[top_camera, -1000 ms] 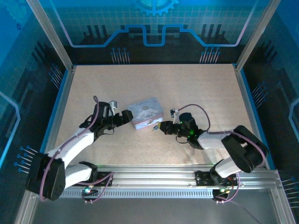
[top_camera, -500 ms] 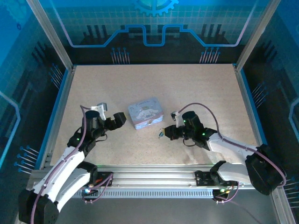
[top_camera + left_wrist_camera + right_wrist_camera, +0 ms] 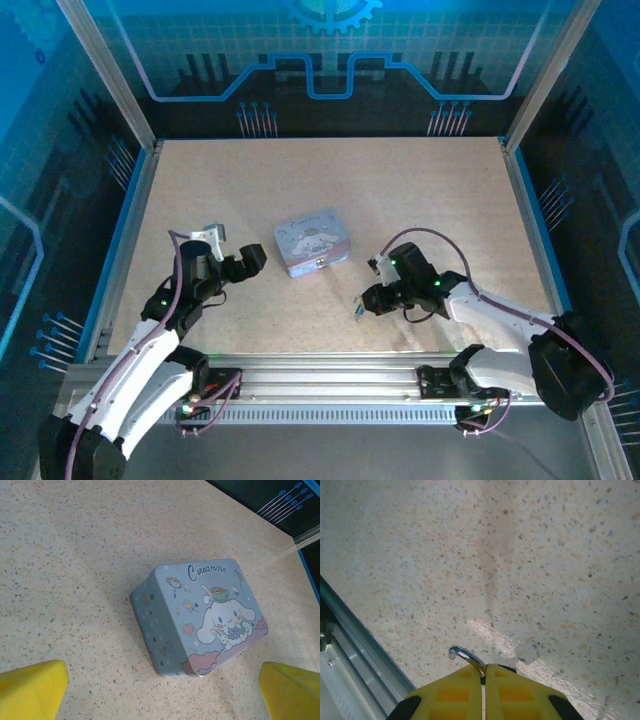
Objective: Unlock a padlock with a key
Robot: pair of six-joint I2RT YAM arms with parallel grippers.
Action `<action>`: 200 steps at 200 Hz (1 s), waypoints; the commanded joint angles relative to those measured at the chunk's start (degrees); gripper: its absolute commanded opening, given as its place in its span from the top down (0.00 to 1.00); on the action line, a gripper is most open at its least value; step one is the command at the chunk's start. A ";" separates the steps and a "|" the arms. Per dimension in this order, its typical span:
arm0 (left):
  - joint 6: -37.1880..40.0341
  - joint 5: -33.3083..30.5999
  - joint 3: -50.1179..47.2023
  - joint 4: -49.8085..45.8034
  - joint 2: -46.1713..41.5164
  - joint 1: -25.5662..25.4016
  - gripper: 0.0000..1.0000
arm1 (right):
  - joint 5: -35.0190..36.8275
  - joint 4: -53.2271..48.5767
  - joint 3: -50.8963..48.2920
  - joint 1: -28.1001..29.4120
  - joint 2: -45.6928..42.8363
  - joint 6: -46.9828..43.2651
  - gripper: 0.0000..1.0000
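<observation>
Probably a robotics lab cell, aluminium frame [image 3: 108, 75], blue circuit-print panels [image 3: 330, 50], speckled table [image 3: 330, 180], 2 bolted arms [image 3: 140, 350] [image 3: 500, 320].

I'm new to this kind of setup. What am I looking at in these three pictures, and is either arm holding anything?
These are two robot arms bolted at the near edge of a speckled table. One picture looks down from above and behind them. The other two come from a camera on each wrist, each seeing its own yellow fingers at the bottom. On the table lies a pale blue cartoon tin box. The left gripper is open, pointed towards the box and holding nothing. The right gripper is shut, and a small silvery hook pokes out from it. That looks like the shackle of the padlock, though its body is mostly hidden.
</observation>
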 commanded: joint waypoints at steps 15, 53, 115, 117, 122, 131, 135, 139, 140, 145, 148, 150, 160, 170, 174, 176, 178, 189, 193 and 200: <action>1.17 -1.34 -1.22 -0.70 -0.59 0.46 0.01 | -2.13 0.38 0.42 -0.82 4.15 -1.27 0.91; 1.09 -1.56 -1.21 -0.78 -0.50 0.46 0.01 | -2.67 3.30 0.41 -1.07 7.49 -0.62 0.91; 0.82 -1.68 -1.12 -0.94 -0.41 0.54 0.01 | -3.36 5.55 0.55 -1.50 10.93 0.15 0.83; 0.82 -1.65 -1.14 -0.95 -0.41 0.55 0.01 | -3.38 5.61 0.60 -1.47 11.00 0.15 0.83; 0.78 -1.64 -1.14 -1.02 -0.41 0.55 0.01 | -3.38 5.73 0.61 -1.47 11.12 0.24 0.82; 0.78 -1.69 -1.05 -0.97 -0.40 0.55 0.01 | -3.38 5.78 0.61 -1.48 11.22 0.25 0.81; 0.82 -1.69 -1.03 -0.95 -0.41 0.55 0.01 | -3.34 5.77 0.60 -1.46 11.16 0.29 0.80; 0.73 -1.68 -0.91 -1.03 -0.39 0.53 0.01 | -3.38 5.78 0.60 -1.46 11.15 0.33 0.80; 0.73 -1.69 -0.94 -1.03 -0.36 0.54 0.01 | -3.34 5.78 0.60 -1.45 11.14 0.33 0.79; 0.73 -1.69 -0.97 -1.04 -0.41 0.55 0.01 | -3.20 5.78 0.60 -1.47 11.04 0.34 0.79; 0.73 -1.65 -0.86 -1.04 -0.41 0.55 0.01 | -3.21 5.76 0.61 -1.44 10.98 0.33 0.78; 0.67 -1.64 -0.83 -1.11 -0.37 0.55 0.01 | -3.16 5.71 0.57 -1.48 10.92 0.35 0.78; 0.64 -1.61 -0.83 -1.13 -0.39 0.55 0.01 | -2.91 5.53 0.50 -1.52 10.58 0.36 0.77; 0.56 -1.60 -0.84 -1.22 -0.48 0.54 0.01 | -2.62 5.26 0.52 -1.54 9.98 0.39 0.75; 0.49 -1.61 -0.75 -1.31 -0.50 0.55 0.01 | -2.45 5.18 0.50 -1.52 9.59 0.29 0.75; 0.47 -1.61 -0.74 -1.31 -0.50 0.55 0.01 | -2.38 5.17 0.52 -1.52 9.48 0.25 0.74; 0.40 -1.56 -0.78 -1.30 -0.50 0.55 0.01 | -2.36 5.17 0.52 -1.54 9.25 0.25 0.74; 0.19 -1.49 -0.83 -1.33 -0.50 0.55 0.01 | -2.06 5.17 0.44 -1.52 8.01 0.25 0.72; 0.06 -1.52 -0.79 -1.23 -0.50 0.55 0.01 | -1.94 5.08 0.37 -1.52 7.53 0.29 0.71; -0.05 -1.48 -0.58 -1.17 -0.50 0.55 0.01 | -1.48 4.89 0.36 -1.58 6.53 0.28 0.70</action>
